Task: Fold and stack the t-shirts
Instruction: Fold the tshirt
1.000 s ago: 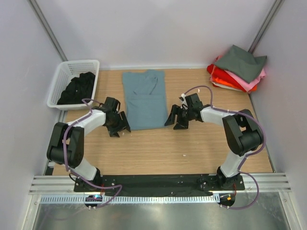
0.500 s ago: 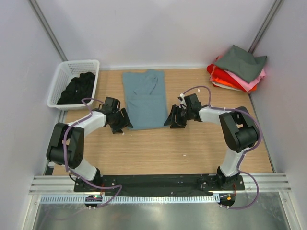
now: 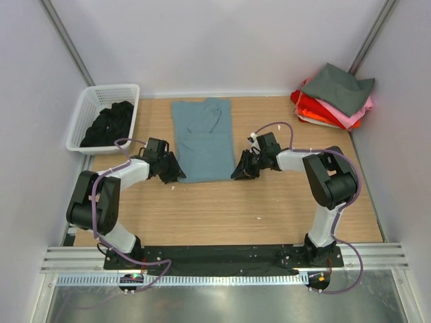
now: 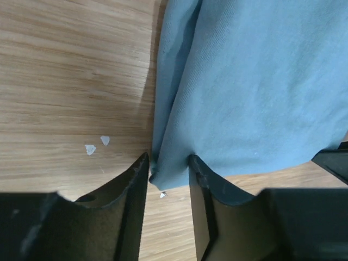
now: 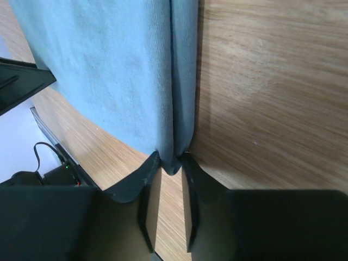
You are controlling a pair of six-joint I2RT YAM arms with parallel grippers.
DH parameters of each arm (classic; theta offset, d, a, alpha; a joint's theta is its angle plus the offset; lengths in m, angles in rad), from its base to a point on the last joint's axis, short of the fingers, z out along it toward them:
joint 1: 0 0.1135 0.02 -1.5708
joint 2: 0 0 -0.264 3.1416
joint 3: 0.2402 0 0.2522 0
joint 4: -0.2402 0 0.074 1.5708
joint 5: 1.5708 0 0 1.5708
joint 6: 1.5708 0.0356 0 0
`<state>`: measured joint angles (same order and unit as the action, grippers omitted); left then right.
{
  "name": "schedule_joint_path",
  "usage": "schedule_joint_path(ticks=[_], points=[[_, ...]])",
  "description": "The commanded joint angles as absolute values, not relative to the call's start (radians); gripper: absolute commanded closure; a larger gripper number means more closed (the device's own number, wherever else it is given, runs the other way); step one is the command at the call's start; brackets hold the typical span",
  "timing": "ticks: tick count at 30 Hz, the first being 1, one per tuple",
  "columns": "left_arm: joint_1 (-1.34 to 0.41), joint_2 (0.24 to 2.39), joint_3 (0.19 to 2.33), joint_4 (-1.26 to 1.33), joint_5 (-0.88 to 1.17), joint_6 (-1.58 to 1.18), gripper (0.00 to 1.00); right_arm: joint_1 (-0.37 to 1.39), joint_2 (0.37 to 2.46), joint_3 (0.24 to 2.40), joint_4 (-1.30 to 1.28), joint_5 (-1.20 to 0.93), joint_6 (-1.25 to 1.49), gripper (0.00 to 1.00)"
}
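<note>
**Top external view: blue-grey t-shirt [image 3: 202, 138] taken at its two near corners, ahead of a crosswise fold**

The t-shirt lies flat on the tabletop [image 3: 269, 208] as a narrow panel with its sides already turned in. In the right wrist view, the right gripper [image 5: 169, 160] is at the shirt's near-right corner. Its jaws are almost together and pinch the doubled side edge between them. In the left wrist view, the left gripper [image 4: 167, 163] straddles the near-left corner. Its jaws stand wider apart and cloth fills the gap, but whether they are clamped cannot be told. A stack of folded t-shirts [image 3: 333, 101] sits to the far right of the shirt. A white basket [image 3: 84, 114] holding a black t-shirt [image 3: 108, 124] sits to its far left.

Likely failure modes, as judged from this moment:
- **Slipping corner:** both bites sit at the very tip of a corner. If the left hold is loose, that corner would probably slip on lifting and the near hem would land askew.
- **Fold opening:** a shallow bite may catch only the upper layers. The lower layer would then trail and the side fold would open.
- **Twisted panel:** uneven travel of the two arms would twist the panel.
</note>
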<state>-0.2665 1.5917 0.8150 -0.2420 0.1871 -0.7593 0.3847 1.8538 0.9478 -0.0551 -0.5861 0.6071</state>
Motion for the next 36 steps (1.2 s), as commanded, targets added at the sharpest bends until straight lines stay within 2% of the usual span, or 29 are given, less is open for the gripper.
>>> schedule_joint_path(ticks=[1,2,4,5,6,8,16,25,30,36], points=[[-0.272,1.605,0.784,-0.187,0.193,-0.764,0.64,0.393,1.89,0.963,-0.058,-0.552,0.591,0.75],[-0.272,1.602,0.773,-0.183,0.19,-0.765,0.72,0.393,1.89,0.965,-0.057,-0.555,0.592,0.8],[-0.272,1.6,0.764,-0.181,0.184,-0.765,0.81,0.393,1.893,0.965,-0.055,-0.56,0.591,0.83],[-0.272,1.598,0.756,-0.176,0.184,-0.765,0.85,0.393,1.89,0.963,-0.055,-0.56,0.591,0.89],[-0.272,1.592,0.755,-0.176,0.186,-0.767,0.94,0.393,1.888,0.962,-0.055,-0.56,0.589,0.92],[-0.273,1.58,0.746,-0.179,0.201,-0.772,1.0,0.393,1.867,0.948,-0.057,-0.557,0.588,0.99],[-0.35,1.389,0.715,-0.32,0.15,-0.804,1.0,0.405,1.642,0.822,-0.118,-0.486,0.615,0.99],[-0.451,1.08,0.669,-0.593,0.129,-0.879,1.0,0.529,1.221,0.655,-0.259,-0.381,0.724,0.99],[-0.454,0.977,0.777,-0.754,0.085,-0.858,1.0,0.538,1.089,0.713,-0.371,-0.318,0.741,0.99],[-0.453,1.103,1.018,-0.9,0.023,-0.773,1.0,0.538,1.133,0.889,-0.475,-0.241,0.671,0.99]])
